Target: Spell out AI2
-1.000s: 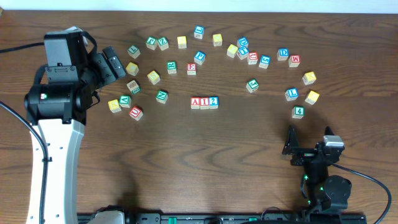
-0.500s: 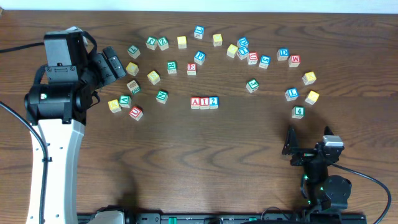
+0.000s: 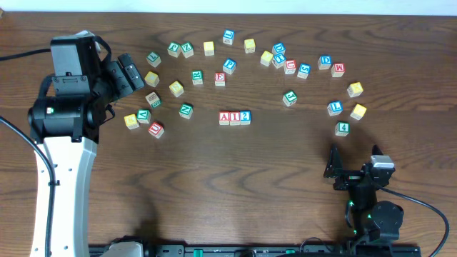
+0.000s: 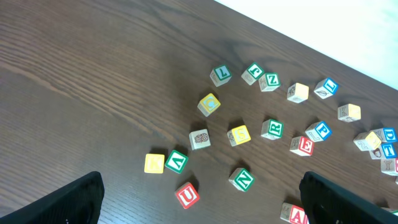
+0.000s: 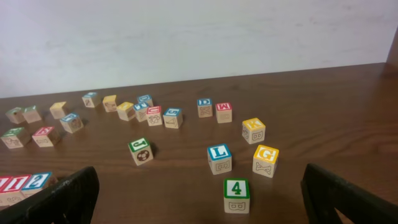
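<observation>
Three blocks stand side by side in a row at mid-table: a red A [image 3: 224, 118], a red I [image 3: 235, 118] and a blue 2 [image 3: 245, 117]. In the right wrist view the row shows at the lower left edge [image 5: 18, 183]; the red A also shows in the left wrist view [image 4: 297, 214]. My left gripper [image 3: 131, 73] is open and empty, raised over the left cluster of blocks; its fingertips frame the left wrist view [image 4: 199, 199]. My right gripper [image 3: 333, 165] is open and empty near the front right, its fingers at the right wrist view's lower corners [image 5: 199, 196].
Loose letter blocks lie in an arc across the back of the table. A green 4 block [image 5: 236, 194] sits just ahead of the right gripper, with a blue L [image 5: 219, 158] and a yellow G [image 5: 265, 160] behind it. A red U [image 4: 187, 195] and a green N [image 4: 241, 179] lie under the left gripper.
</observation>
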You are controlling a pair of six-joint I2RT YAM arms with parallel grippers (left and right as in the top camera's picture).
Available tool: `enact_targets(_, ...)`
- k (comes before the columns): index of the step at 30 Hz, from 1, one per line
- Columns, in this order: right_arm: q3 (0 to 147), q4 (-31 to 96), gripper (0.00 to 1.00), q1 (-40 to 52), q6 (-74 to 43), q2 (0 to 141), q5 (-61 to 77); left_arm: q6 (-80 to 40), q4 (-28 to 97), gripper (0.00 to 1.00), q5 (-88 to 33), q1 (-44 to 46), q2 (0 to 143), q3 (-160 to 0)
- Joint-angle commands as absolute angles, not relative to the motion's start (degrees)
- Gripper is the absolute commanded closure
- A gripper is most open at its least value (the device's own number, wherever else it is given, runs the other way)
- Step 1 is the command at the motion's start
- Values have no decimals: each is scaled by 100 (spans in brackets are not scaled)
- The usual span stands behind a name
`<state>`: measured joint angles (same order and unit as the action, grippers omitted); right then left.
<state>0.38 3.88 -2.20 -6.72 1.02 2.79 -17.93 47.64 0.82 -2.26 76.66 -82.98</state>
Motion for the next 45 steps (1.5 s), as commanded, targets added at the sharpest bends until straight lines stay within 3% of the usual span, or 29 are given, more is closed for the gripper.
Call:
enact_targets(1,32,408,1,-255,-635,117,316,-1739,4775,1,156,-250,7537,-8333)
enact_targets(5,34,410,1,-255,-635,117,314,-1739,4644,1,244,-250,7032,-7970)
enact_targets(22,34,408,1,-255,-635,117,316,-117,373,1,196,-423,2720,-2539)
enact_targets(33,32,408,1,-255,-635,117,316,220,244,1,198,-513,672,-738)
enact_targets(45,32,410,1,-255,-635,117,314,434,408,1,217,-513,8,-21)
